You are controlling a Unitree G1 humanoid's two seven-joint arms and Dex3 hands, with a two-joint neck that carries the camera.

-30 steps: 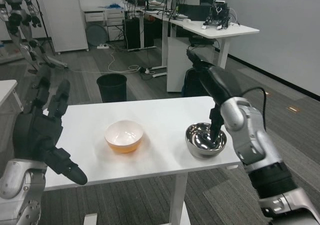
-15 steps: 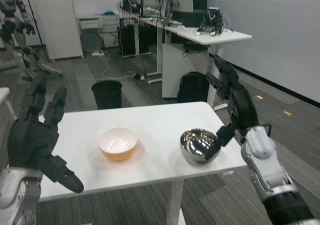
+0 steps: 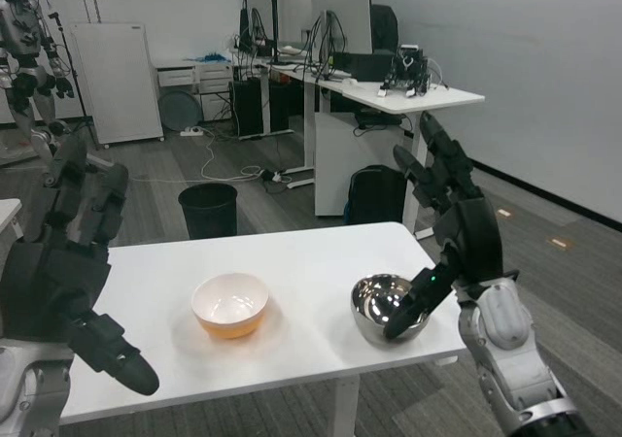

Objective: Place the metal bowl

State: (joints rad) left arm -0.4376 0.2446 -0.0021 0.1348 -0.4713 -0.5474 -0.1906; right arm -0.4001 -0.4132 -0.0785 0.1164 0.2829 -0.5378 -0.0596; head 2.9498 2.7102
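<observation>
Your metal bowl [image 3: 389, 306] sits tilted on the table [image 3: 301, 252], right hand [image 3: 457, 228] thumb touching, fingers spread, nothing gripped; left hand [image 3: 58, 272] open, waiting. Release looks nearly done.

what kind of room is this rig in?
Looks like a robotics lab or open office. Desks with monitors and cables stand behind the white table, another humanoid robot stands at the far left, and a small robot device sits on a desk.
</observation>
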